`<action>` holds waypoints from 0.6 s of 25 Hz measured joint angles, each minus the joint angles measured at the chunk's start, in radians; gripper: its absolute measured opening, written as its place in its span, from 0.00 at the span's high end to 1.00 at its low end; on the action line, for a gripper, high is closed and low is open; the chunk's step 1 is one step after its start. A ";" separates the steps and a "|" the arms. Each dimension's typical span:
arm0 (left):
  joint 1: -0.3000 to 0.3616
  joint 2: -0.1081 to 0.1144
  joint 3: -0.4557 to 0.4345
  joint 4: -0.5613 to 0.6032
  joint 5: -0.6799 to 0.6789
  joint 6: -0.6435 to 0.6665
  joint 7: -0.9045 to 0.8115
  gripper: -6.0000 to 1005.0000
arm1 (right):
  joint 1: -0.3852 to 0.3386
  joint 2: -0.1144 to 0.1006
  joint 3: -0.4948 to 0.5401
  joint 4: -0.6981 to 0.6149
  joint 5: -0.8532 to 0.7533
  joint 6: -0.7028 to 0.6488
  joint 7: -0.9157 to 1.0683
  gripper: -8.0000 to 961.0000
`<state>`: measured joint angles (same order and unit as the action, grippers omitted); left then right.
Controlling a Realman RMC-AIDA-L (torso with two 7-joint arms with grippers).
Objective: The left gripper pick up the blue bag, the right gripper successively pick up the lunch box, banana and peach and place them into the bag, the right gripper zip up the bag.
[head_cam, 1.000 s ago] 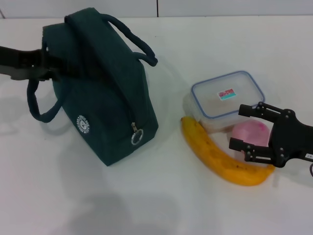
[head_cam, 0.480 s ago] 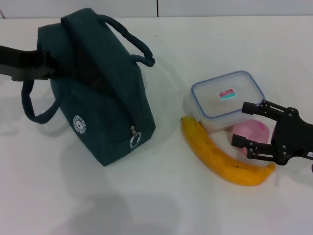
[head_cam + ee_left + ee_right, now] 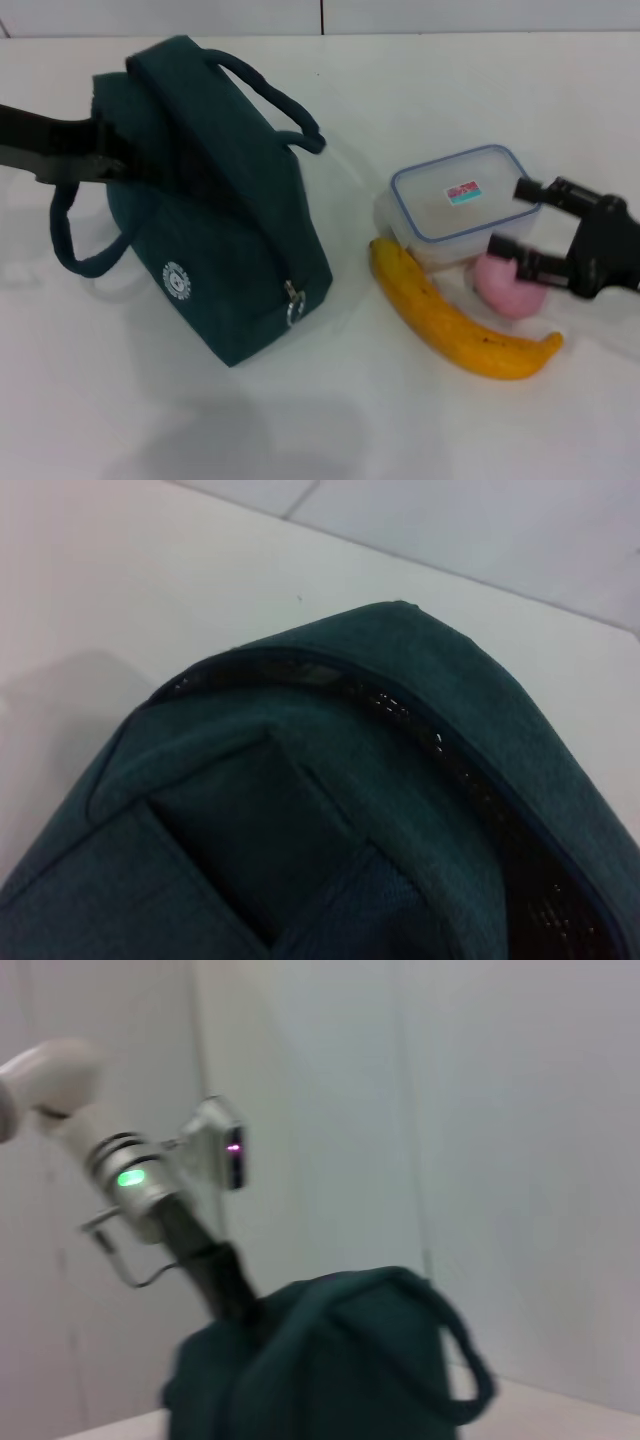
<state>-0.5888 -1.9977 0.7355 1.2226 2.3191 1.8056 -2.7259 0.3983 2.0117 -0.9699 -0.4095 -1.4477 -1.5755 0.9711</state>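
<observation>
Soft teal fabric of the blue bag (image 3: 215,215), clenched at its end by the left gripper (image 3: 110,160), likely sags; right gripper (image 3: 525,222) spread beside the rigid lunch box (image 3: 462,200).

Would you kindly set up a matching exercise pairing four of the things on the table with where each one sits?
Things:
1. blue bag
2. lunch box
3. banana
4. peach

Places:
A. lying nearest the robot, in front of the lunch box
B. behind the banana, clear with a blue-rimmed lid
C. at the robot's left, held by the left gripper
D. beside the open right gripper

Pairs: 1-C, 2-B, 3-A, 4-D
</observation>
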 joint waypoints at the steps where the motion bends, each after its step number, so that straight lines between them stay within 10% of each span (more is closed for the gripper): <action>1: 0.000 0.000 0.000 0.000 -0.008 0.009 -0.002 0.96 | 0.002 0.000 0.012 0.002 0.001 0.011 0.016 0.14; 15: -0.002 -0.006 -0.001 0.019 -0.069 0.055 -0.024 0.96 | 0.039 -0.001 0.111 0.121 0.171 0.341 0.346 0.14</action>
<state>-0.5908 -2.0041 0.7349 1.2412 2.2497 1.8609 -2.7495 0.4370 2.0103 -0.8585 -0.2890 -1.2771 -1.2344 1.3173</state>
